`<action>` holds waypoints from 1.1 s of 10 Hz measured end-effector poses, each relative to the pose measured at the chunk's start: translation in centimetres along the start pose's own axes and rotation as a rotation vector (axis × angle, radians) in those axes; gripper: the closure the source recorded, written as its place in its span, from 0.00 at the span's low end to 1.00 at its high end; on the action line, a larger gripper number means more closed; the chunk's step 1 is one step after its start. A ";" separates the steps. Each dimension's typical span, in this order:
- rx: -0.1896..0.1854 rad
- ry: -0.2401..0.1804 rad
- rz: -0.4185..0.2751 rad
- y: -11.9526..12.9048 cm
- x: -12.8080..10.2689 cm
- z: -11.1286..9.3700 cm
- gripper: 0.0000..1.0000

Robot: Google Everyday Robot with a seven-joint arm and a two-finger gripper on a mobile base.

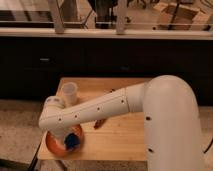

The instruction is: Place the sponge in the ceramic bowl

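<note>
An orange ceramic bowl (54, 144) sits at the front left corner of the wooden table (125, 135). A blue sponge (73, 141) shows inside the bowl on its right side. My white arm reaches from the right across the table and bends down over the bowl. The gripper (69, 139) is down at the bowl, right at the sponge, largely hidden by the arm's wrist.
A clear plastic cup (69, 93) stands upright at the table's back left. A small dark reddish object (100, 123) lies mid-table under the arm. A dark cabinet wall runs behind the table; floor lies left and in front.
</note>
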 end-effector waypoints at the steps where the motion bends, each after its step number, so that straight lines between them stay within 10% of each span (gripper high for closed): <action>1: 0.000 -0.002 -0.001 -0.1 0.0 0.0 0.27; 11: -0.020 -0.016 -0.011 -0.9 0.5 0.0 0.20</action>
